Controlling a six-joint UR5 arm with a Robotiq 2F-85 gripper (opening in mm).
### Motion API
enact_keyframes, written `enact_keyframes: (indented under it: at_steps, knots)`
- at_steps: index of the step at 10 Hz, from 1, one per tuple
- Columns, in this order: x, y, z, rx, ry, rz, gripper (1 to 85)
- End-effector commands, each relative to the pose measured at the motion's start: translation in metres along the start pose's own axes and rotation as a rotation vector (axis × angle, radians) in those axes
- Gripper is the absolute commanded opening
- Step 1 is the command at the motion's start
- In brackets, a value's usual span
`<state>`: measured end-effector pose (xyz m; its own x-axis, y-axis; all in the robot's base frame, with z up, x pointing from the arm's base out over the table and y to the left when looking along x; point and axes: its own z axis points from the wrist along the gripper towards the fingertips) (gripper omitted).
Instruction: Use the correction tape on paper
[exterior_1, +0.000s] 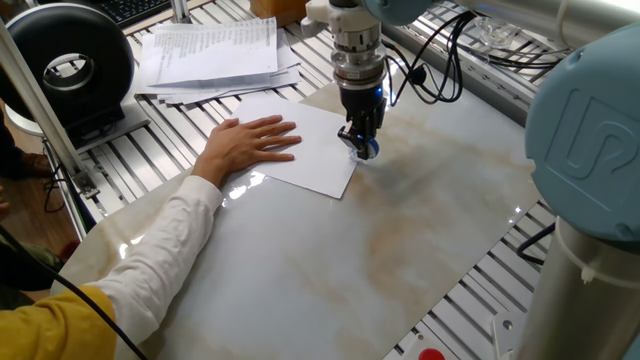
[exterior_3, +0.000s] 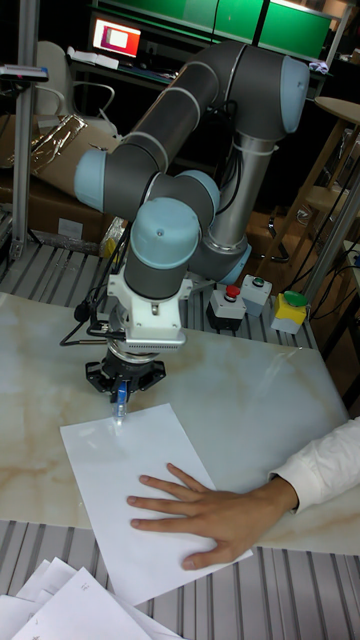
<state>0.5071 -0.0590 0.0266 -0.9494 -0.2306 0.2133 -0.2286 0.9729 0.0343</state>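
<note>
A person's hand (exterior_1: 248, 143) lies flat on the paper (exterior_1: 305, 160) at about nine o'clock, pinning the sheet to the pale marbled tabletop (exterior_1: 400, 230). Just past it, to the right, the gripper (exterior_1: 359, 141) is closed around the correction tape (exterior_1: 366, 148), whose tip meets the sheet close to its far edge, so the step in hand looks like the stroke itself, with the tape pressed down. The next move would call for an even drag across the sheet with steady downward pressure, kept clear of the edge. Further off at eleven o'clock sit a stack of printed papers (exterior_1: 215, 52) and a black round device (exterior_1: 70, 65); behind the arm, button boxes (exterior_3: 255, 300) and a lit monitor (exterior_3: 118, 38)
</note>
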Motion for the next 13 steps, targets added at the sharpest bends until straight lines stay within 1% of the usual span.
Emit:
enact_keyframes:
  at_steps: [1, 2, 4, 7, 9, 13]
  knots:
    - [-0.002, 0.002, -0.002, -0.008, -0.008, 0.007, 1.7]
    - [-0.003, -0.001, -0.005, 0.007, -0.011, -0.004, 1.7]
    - [-0.005, -0.002, -0.016, 0.029, -0.005, -0.01, 1.7]
    - [-0.015, 0.001, -0.014, 0.014, -0.02, -0.011, 1.7]
    - [-0.02, 0.005, -0.011, -0.003, -0.023, -0.001, 1.7]
    - [-0.02, 0.001, -0.006, 0.003, -0.026, -0.004, 1.7]
